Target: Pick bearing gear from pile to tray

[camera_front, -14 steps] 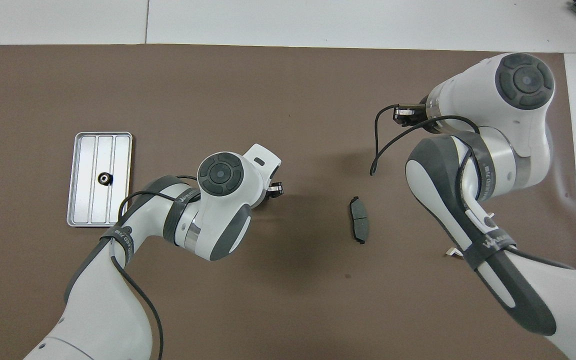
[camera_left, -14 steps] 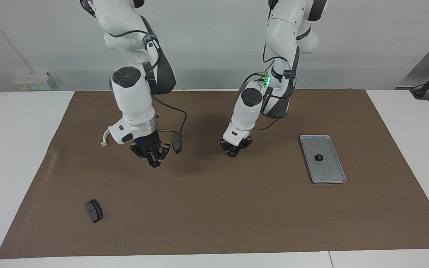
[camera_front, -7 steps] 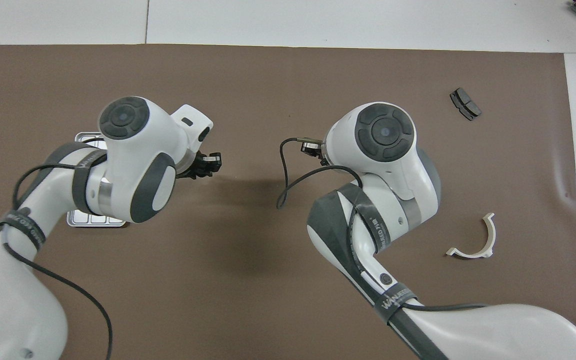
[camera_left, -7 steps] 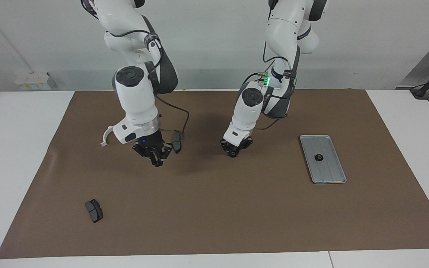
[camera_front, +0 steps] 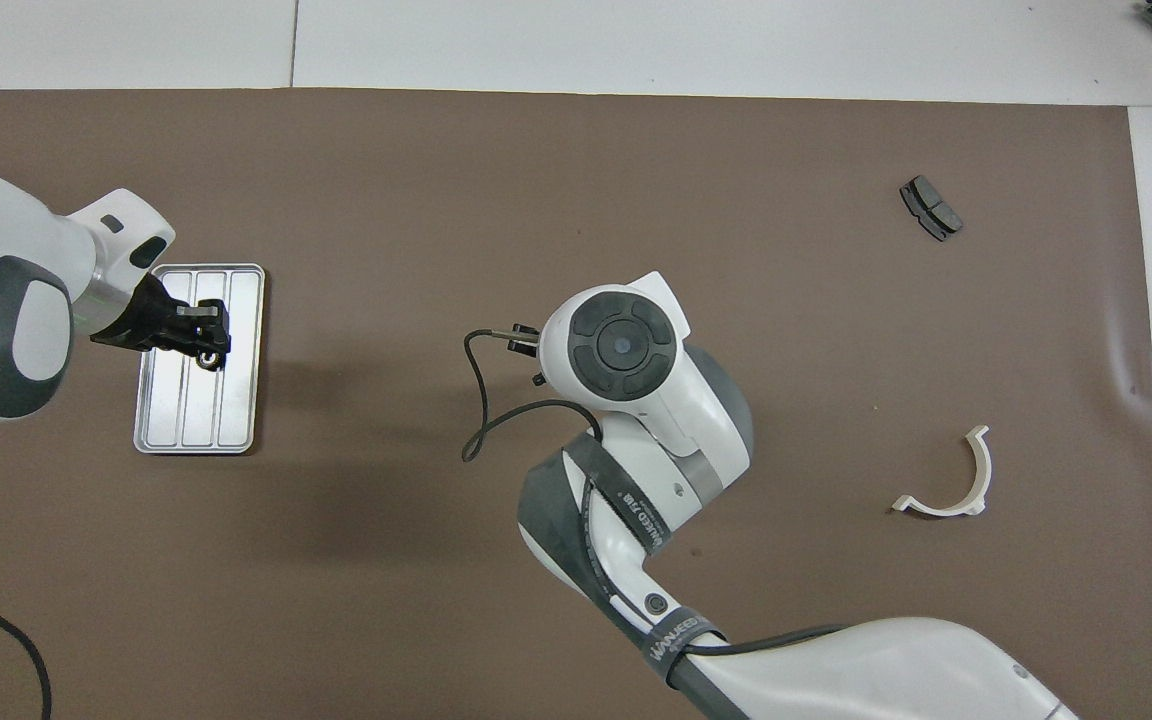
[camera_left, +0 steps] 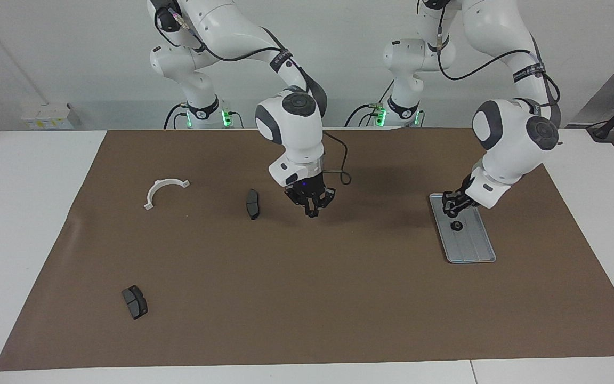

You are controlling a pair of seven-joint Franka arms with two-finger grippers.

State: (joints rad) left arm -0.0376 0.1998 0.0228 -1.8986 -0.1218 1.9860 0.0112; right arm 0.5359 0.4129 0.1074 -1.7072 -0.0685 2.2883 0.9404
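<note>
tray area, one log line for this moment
left gripper over tray | one black gear on tray | right gripper closed on a small part, over brown mat

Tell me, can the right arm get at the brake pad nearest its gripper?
Probably yes: the right gripper, closed on a small part, hangs over bare mat beside the brake pad, nothing lying between them.

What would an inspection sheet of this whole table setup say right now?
Surface: brown mat covering a white table.
Job's things: silver tray toward the left arm's end; one black gear lying in it.
Clutter: white bracket; brake pad; second pad farther from the robots.
Grippers: left gripper low over the tray, close by the gear; right gripper closed on a small part, over bare mat.
Cables: black cable looping from the right wrist.
Surroundings: white box by the wall.
</note>
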